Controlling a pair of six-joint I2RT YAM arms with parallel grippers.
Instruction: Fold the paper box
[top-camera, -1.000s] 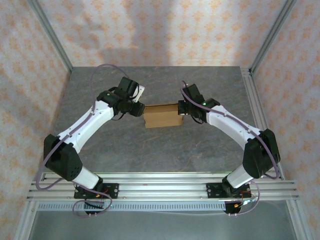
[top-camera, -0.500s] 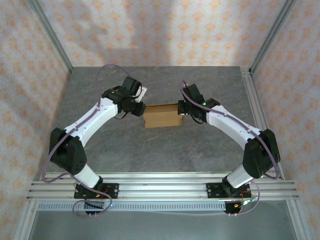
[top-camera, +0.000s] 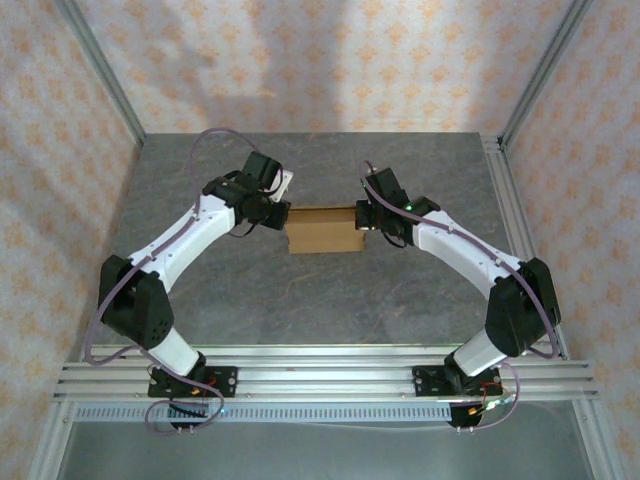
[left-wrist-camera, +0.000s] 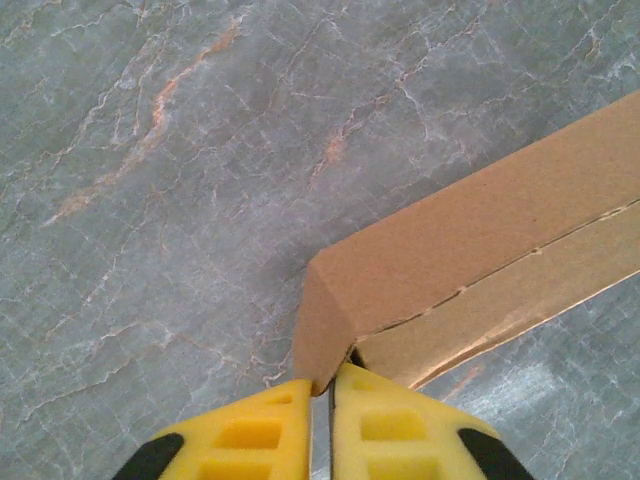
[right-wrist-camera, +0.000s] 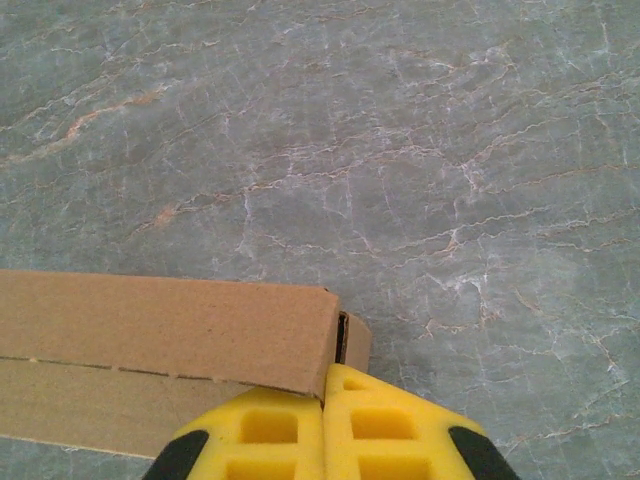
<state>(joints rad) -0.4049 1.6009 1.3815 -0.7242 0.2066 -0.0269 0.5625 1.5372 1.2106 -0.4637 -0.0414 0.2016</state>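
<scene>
Symmetry matters as the left gripper clamps the paper box at nine o'clock and the right gripper at three: equal, gentle pressure should keep creases square.

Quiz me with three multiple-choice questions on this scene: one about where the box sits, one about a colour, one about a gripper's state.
1. The paper box lies:
A) between the left gripper and the right gripper
B) beside the arm bases
C) against the back wall

2. The gripper fingers are:
A) blue
B) yellow
C) red

3. The left gripper is:
A) wide open
B) pinching the box's end
C) shut on nothing

Answers: A, a gripper sits at each end of the box. B, both wrist views show yellow. B, a cardboard edge runs between its closed fingers.
</scene>
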